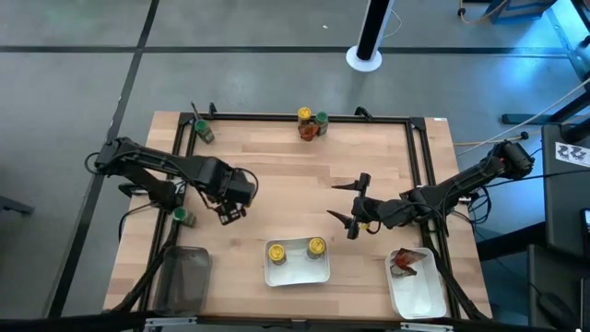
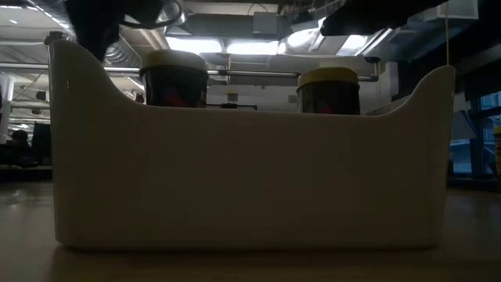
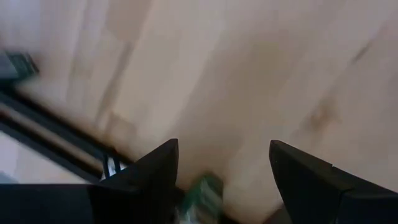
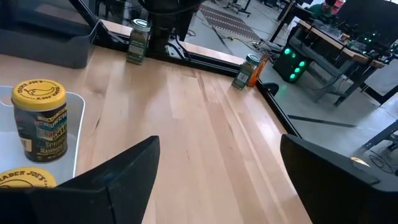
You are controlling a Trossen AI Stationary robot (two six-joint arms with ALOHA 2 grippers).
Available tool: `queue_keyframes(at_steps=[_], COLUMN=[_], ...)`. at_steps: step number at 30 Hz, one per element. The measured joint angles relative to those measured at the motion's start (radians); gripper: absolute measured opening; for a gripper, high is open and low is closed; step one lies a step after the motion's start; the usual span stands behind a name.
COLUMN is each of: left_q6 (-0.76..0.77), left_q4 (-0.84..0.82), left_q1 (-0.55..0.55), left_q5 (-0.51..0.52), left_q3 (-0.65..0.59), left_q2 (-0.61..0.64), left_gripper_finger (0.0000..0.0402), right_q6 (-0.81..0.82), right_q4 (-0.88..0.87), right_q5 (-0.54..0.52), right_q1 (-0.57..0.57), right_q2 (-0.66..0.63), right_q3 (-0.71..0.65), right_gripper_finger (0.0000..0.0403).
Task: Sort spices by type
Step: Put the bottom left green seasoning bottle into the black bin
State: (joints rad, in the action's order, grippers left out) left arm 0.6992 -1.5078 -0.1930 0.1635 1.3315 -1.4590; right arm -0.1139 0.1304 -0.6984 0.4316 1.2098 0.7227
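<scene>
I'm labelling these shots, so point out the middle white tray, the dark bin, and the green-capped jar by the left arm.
middle white tray (image 1: 297, 274), high view, bare floor between its jars
dark bin (image 1: 182, 277), high view, its floor
green-capped jar (image 1: 182, 217), high view, its cap

On the yellow cap (image 4: 17, 178) nearest the right gripper (image 4: 217, 180), the brand "TRADER JOE'S" can be read along the rim. On the label of the jar (image 4: 40, 121) just beyond it in the white tray (image 4: 78, 134), a word beginning "SPRI" can be made out, with "CRUNCH" above it and what looks like "SEASONING" below it. No other writing can be read in any view.
</scene>
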Motion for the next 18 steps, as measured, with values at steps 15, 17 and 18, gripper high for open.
queue_keyframes(at_steps=[15, 17, 18], left_q6=[0.045, 0.09, 0.105], left_q4=[-0.058, -0.036, -0.018], left_q1=[-0.227, -0.241, -0.244], left_q5=[-0.064, -0.06, -0.059], left_q3=[0.0, 0.0, 0.0], left_q2=[0.0, 0.0, 0.0], left_gripper_finger=[0.0234, 0.0234, 0.0234], right_q6=[0.0, 0.0, 0.0], right_q4=[-0.008, -0.011, -0.018], right_q5=[0.028, 0.028, 0.028], right_q1=[0.0, 0.0, 0.0], right_q2=[0.0, 0.0, 0.0], right_q3=[0.0, 0.0, 0.0], right_gripper_finger=[0.0331, 0.0331, 0.0331])
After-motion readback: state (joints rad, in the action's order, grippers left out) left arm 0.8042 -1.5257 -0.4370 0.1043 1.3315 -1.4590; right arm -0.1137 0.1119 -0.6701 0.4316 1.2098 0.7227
